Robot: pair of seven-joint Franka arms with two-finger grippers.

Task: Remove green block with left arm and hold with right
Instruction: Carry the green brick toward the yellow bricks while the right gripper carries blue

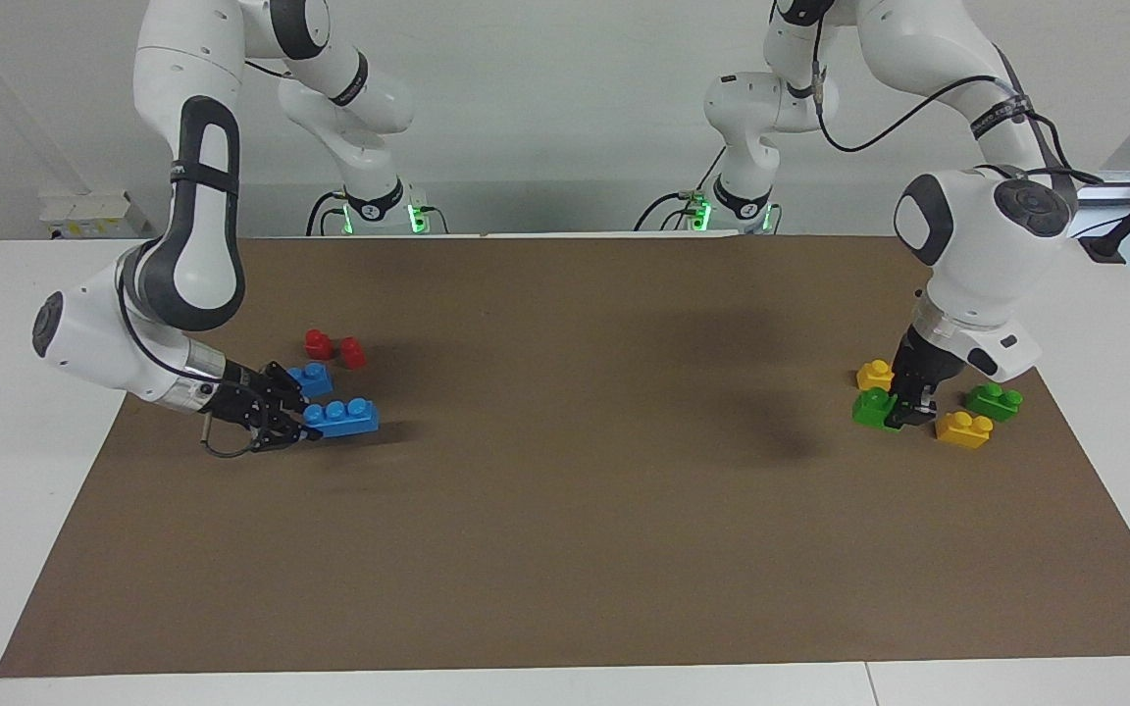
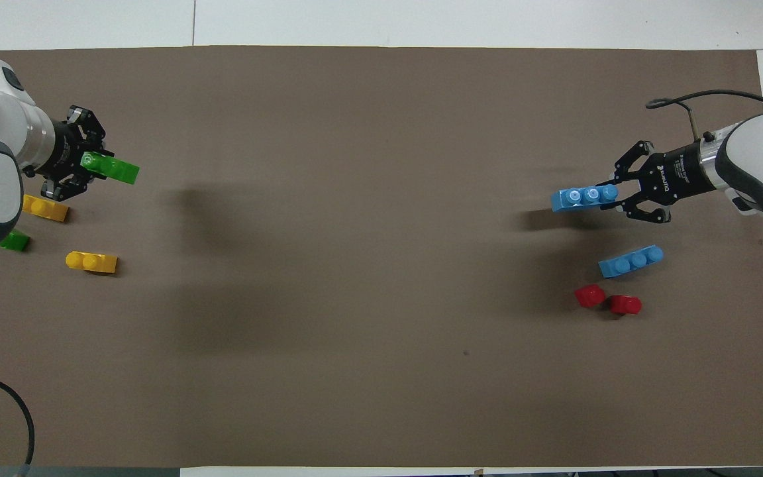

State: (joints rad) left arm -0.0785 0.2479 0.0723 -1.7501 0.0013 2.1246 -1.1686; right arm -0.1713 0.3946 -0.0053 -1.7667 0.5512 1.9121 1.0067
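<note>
My left gripper (image 1: 910, 412) points down at the left arm's end of the mat, shut on one end of the green block (image 1: 874, 407), well above the mat. In the overhead view the green block (image 2: 111, 169) sticks out from the left gripper (image 2: 90, 164). The block does not touch the mat. My right gripper (image 1: 305, 424) is at the right arm's end, shut on the end of a blue three-stud brick (image 1: 344, 417), held just above the mat. The overhead view also shows the right gripper (image 2: 613, 194) and that blue brick (image 2: 583, 197).
Around the left gripper lie a yellow brick (image 1: 874, 374) nearer the robots, another yellow brick (image 1: 964, 428) and a second green brick (image 1: 995, 400). Near the right gripper lie a second blue brick (image 1: 310, 378) and two red pieces (image 1: 334, 347).
</note>
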